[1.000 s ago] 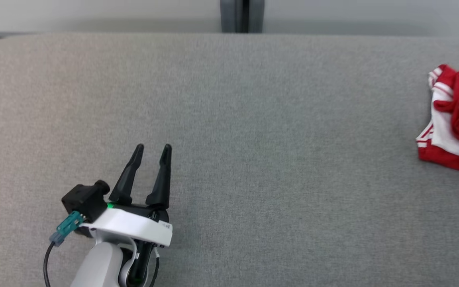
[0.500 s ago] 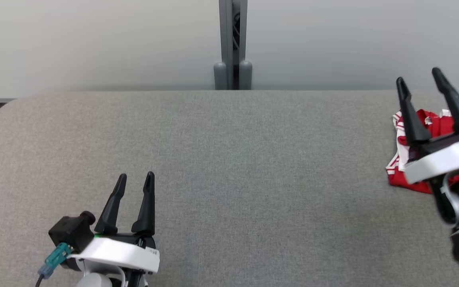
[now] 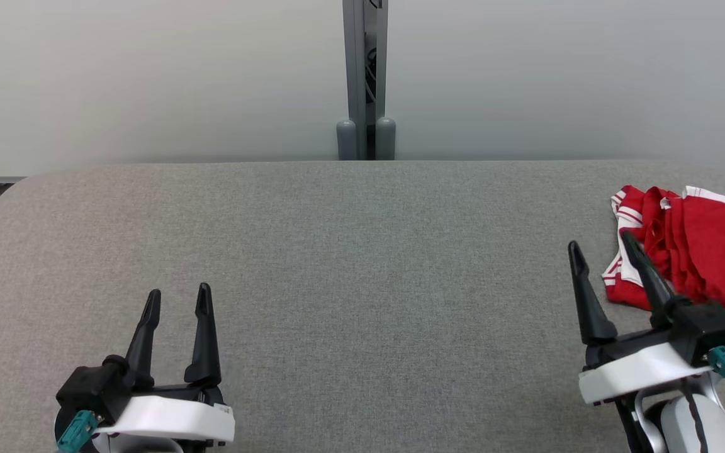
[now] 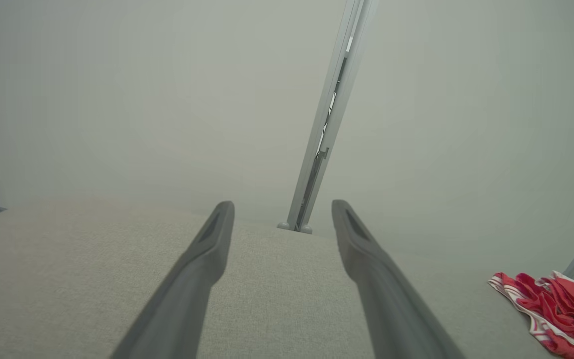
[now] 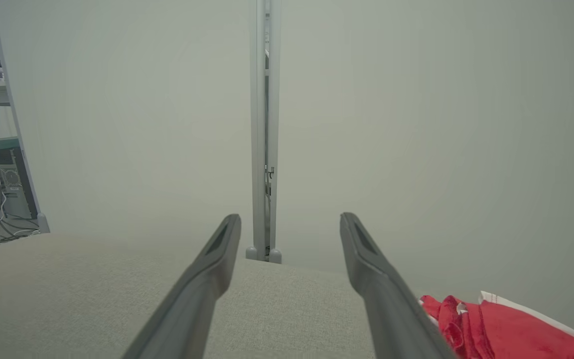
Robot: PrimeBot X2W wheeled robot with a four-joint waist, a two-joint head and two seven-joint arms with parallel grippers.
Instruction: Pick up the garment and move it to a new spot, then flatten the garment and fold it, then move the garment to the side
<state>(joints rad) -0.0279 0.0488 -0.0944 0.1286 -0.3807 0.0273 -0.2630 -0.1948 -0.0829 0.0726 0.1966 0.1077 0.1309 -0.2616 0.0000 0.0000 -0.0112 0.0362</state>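
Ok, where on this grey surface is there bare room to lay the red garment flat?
The widest free patch is the middle of the grey surface, bordered by the left pincer, the right pincer and the far edge at the post. The right end is crowded: the crumpled garment lies there, beyond the right pincer.

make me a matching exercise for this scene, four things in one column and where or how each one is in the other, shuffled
Things
1. garment
2. left gripper
3. right gripper
4. grey post

Places and states
a. upright behind the middle of the table's far edge
b. crumpled, red and white, at the far right of the table
c. open, lower left, over bare grey fabric
d. open, lower right, close beside the red cloth

Pairs: 1-b, 2-c, 3-d, 4-a
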